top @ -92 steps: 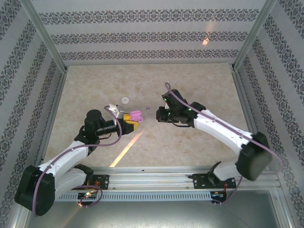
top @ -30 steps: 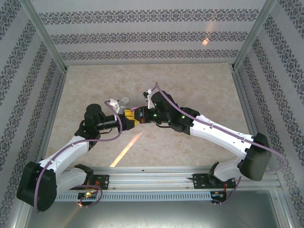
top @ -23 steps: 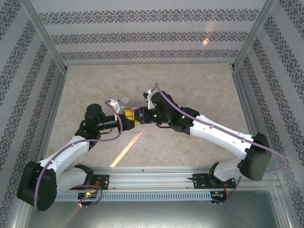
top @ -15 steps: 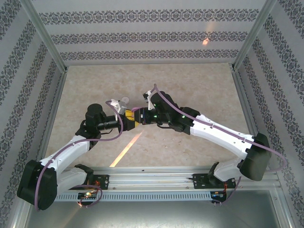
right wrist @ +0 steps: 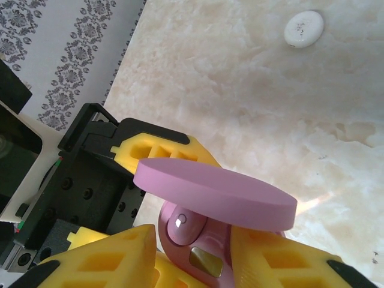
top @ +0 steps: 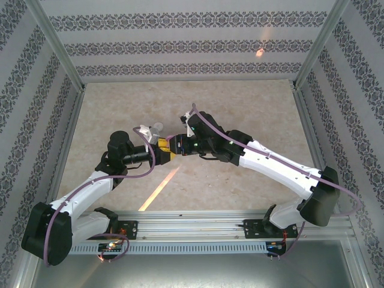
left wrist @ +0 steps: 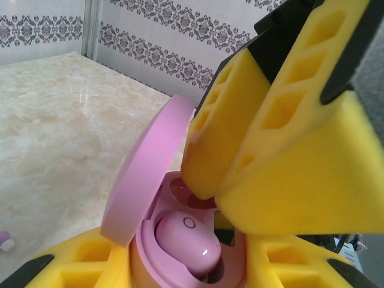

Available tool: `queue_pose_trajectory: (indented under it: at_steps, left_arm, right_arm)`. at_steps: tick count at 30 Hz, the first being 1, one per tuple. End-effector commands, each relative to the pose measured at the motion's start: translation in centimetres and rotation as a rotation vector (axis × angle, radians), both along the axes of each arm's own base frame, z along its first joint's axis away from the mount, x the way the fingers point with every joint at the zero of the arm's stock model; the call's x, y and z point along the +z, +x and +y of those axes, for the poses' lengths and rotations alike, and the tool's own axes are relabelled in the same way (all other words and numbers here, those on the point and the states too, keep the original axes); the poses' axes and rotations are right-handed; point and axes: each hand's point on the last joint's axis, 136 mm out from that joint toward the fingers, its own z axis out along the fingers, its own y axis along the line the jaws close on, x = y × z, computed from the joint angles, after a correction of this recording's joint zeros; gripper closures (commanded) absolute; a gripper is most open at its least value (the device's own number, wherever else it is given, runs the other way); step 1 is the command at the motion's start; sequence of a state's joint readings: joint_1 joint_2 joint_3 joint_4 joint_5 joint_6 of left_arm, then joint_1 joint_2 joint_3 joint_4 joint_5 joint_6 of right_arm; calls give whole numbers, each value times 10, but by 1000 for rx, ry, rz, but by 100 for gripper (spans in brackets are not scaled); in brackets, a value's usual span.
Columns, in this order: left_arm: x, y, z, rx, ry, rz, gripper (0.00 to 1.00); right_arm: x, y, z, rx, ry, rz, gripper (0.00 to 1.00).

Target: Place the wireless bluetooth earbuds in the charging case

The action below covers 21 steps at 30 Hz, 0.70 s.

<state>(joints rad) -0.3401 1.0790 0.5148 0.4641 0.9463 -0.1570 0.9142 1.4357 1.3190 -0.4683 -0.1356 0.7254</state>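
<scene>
- The right arm crosses from the right of the top view, where it stood well apart from the case three seconds ago, to the centre. There the right gripper (top: pixel 174 146) meets the left gripper (top: pixel 162 148) nose to nose.
- The right gripper's jaws were pressed together a second ago and now stand parted with nothing between them. In the left wrist view its yellow fingers (left wrist: pixel 222 132) hang over the open case from the upper right, one tip at the rim of the well.
- The left gripper is clamped on the charging case (right wrist: pixel 216 195) and holds it above the table (right wrist: pixel 240 90). The case sits at bottom centre of both wrist views with its hinged lid up.
- A white round disc (right wrist: pixel 304 28) lies on the table in the upper right of the right wrist view, well apart from the case.
- One earbud (left wrist: pixel 186 240) sits in its well under the lid. We judge that the right gripper has just let it go, so half the task looks done.
- A tiny lilac piece (left wrist: pixel 5 241) lies on the table at the lower left edge of the left wrist view. We take it for the second earbud, not yet fetched.
- We read no brand, label or lettering on anything. The seated earbud carries only a small ring mark.
</scene>
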Motion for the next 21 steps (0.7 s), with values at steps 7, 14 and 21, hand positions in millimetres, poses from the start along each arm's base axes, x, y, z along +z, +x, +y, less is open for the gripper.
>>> queue_pose_trajectory:
  at_steps: [7,14,21]
  left_arm:
    - [16,0,-1,-10,-16,-83,85]
    - [12,6,0,11,-23,-54,85]
    - [10,11,2,21,-47,-30,85]
  right_arm:
    - [52,-10,0,49,119,-74,63]
    - [92,-15,-20,81,172,-136,63]
    - [67,19,-71,-60,68,-73,62]
